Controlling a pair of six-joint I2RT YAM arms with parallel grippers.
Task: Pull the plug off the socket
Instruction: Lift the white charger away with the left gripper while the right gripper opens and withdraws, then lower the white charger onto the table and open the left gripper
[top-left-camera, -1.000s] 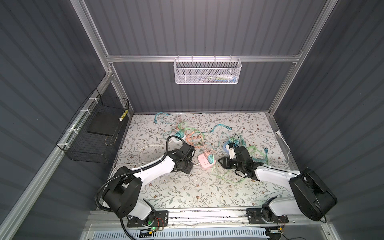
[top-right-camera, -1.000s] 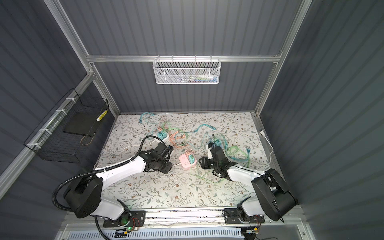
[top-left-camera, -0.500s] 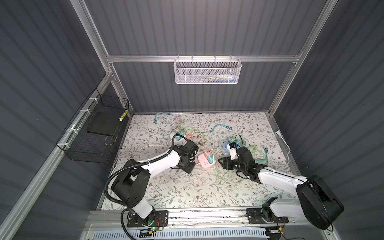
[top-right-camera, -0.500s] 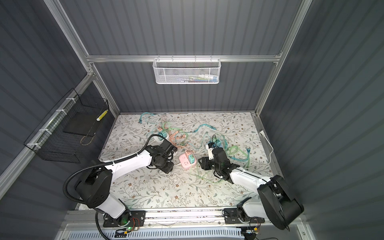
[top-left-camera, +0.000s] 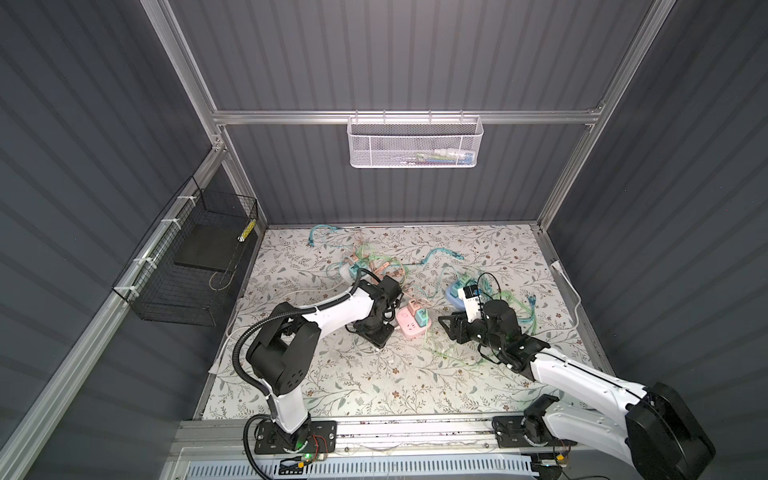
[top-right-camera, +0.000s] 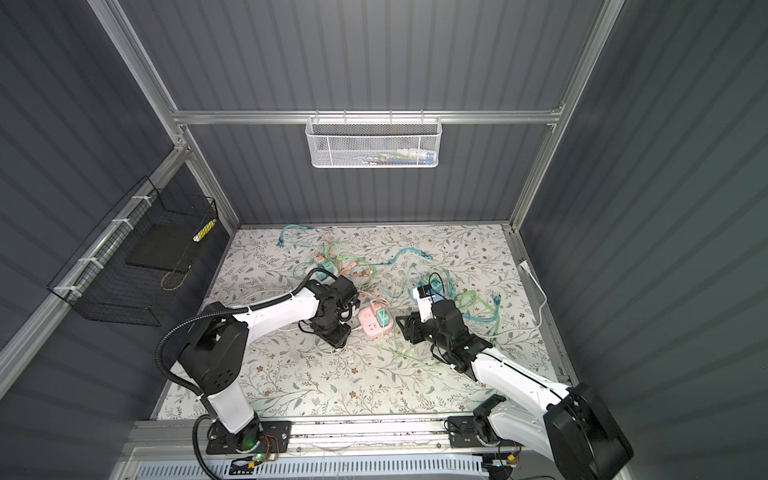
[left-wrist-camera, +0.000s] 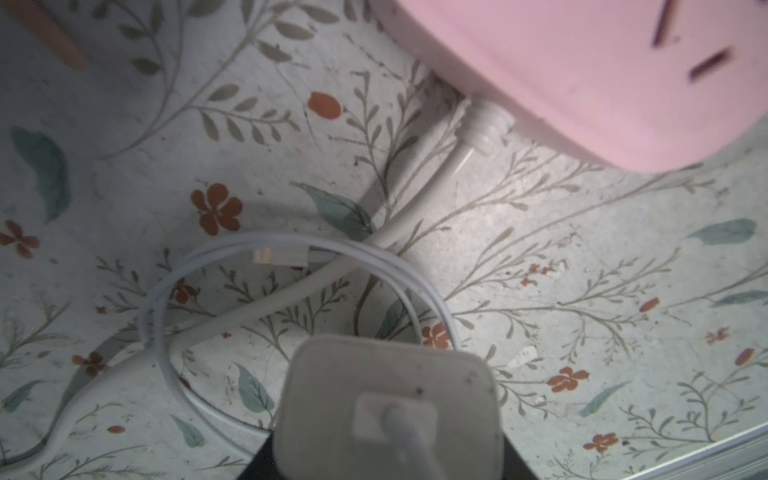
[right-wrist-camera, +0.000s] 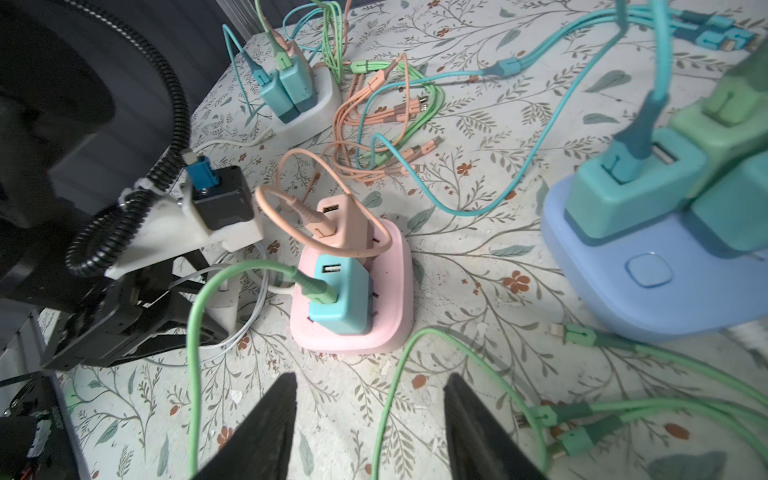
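My left fingers (left-wrist-camera: 259, 465) are mostly hidden behind the blurred white plug (left-wrist-camera: 388, 407) they grip, which is cut by the frame edge, like the pink socket (left-wrist-camera: 582, 75). In both top views my right wrist camera (top-left-camera: 469, 297) covers part of the blue socket (top-left-camera: 451, 291), at two o'clock from the pink one. What lies in the white basket (top-left-camera: 374, 145), at twelve, is too small to tell.
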